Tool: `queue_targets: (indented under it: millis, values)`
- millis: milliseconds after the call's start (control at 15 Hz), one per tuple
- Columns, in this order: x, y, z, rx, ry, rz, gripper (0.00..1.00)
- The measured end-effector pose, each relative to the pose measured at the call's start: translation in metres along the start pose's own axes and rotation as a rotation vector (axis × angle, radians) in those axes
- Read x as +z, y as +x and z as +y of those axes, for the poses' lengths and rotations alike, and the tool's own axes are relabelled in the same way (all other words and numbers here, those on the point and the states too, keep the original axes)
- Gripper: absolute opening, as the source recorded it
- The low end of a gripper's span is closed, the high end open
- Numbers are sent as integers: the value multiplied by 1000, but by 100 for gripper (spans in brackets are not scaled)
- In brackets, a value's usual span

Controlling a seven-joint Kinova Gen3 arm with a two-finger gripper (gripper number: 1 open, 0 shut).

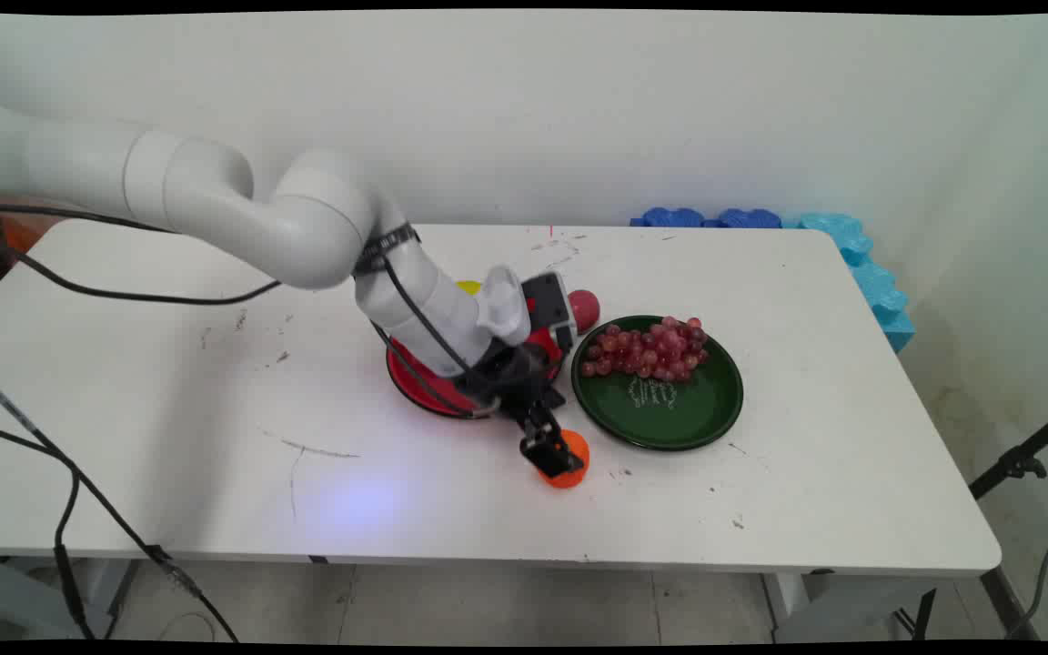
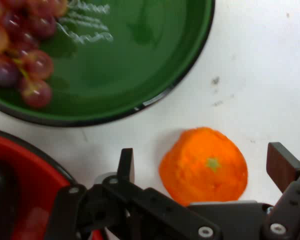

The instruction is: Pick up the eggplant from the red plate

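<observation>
Below the frame's centre, your claw (image 1: 553,455) stands released, fingers either side of the orange (image 1: 568,462) on the counter (image 1: 169,391), seemingly not touching; the green plate (image 1: 670,420) with grapes (image 1: 647,349) lies upper right.

We see the orange (image 1: 569,459) low at centre frame, between our gripper's (image 1: 553,455) fingers; grapes (image 1: 647,349) in the plate (image 1: 670,414) up right.
</observation>
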Motion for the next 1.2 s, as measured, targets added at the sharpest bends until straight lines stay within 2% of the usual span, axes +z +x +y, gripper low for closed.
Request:
queue_targets:
  millis: [267, 733, 1000, 1200]
  values:
    - [-29, 9, -13, 15, 0, 27, 100]
    - [-128, 24, -30, 40, -25, 131, 100]
    - [-183, 20, -36, 45, -46, 194, 100]
    - [-219, 7, -37, 37, -62, 218, 100]
